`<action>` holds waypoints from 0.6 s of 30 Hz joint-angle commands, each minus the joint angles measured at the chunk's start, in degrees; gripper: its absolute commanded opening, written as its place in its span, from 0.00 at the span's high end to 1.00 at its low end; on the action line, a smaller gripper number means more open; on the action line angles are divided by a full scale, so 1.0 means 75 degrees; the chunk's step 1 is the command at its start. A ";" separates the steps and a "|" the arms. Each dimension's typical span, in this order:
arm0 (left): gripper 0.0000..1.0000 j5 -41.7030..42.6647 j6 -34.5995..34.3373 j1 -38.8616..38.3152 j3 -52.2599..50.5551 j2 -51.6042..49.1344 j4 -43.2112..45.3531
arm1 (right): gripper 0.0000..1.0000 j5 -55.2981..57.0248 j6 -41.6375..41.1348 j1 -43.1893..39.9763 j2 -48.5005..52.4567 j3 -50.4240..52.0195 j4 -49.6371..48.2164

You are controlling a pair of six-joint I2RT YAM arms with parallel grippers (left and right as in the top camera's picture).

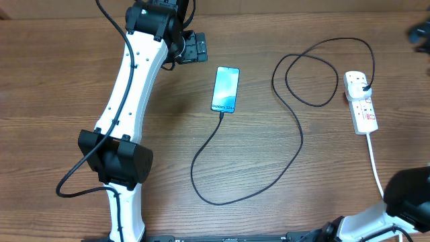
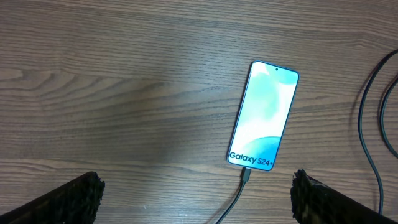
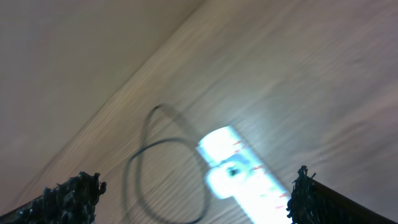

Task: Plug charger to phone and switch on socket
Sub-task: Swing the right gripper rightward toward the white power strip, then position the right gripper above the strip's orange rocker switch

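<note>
The phone (image 1: 225,89) lies face up on the wooden table, its light blue screen lit (image 2: 263,116). The charger's connector tip (image 2: 246,176) sits in the phone's near end. Its thin black cable (image 1: 222,200) loops across the table to a white plug (image 1: 363,84) seated in the white socket (image 1: 363,107). My left gripper (image 1: 201,48) hovers open just left of the phone, with nothing between its fingers (image 2: 68,200). In the right wrist view my right gripper (image 3: 193,199) is open above the blurred socket (image 3: 239,177) and a cable loop (image 3: 165,168).
The socket's thick white cord (image 1: 375,165) runs toward the front right. A dark, blurred shape (image 1: 420,32) shows at the far right edge. The right arm's base (image 1: 406,195) fills the front right corner, and the left arm (image 1: 127,101) spans the table's left side.
</note>
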State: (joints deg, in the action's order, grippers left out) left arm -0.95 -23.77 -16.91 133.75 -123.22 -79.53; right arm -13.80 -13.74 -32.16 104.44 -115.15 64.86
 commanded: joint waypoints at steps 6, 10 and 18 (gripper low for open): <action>0.00 -0.0099 0.0085 -0.0064 -0.0015 -0.0070 0.0003 | 0.00 -0.0545 0.0326 -0.1099 0.0087 0.1364 -0.0545; 0.00 -0.0099 0.0085 -0.0064 -0.0015 -0.0070 0.0006 | 0.00 -0.2369 0.1303 -0.1105 0.0166 0.2623 -0.1311; 0.00 -0.0099 0.0085 -0.0064 -0.0012 -0.0070 0.0006 | 0.00 -0.3089 0.1647 -0.0970 0.0166 0.4415 -0.2739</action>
State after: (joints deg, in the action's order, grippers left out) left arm -0.95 -23.77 -16.91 133.75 -123.22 -79.53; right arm -33.39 -3.42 -39.72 105.71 -84.29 45.89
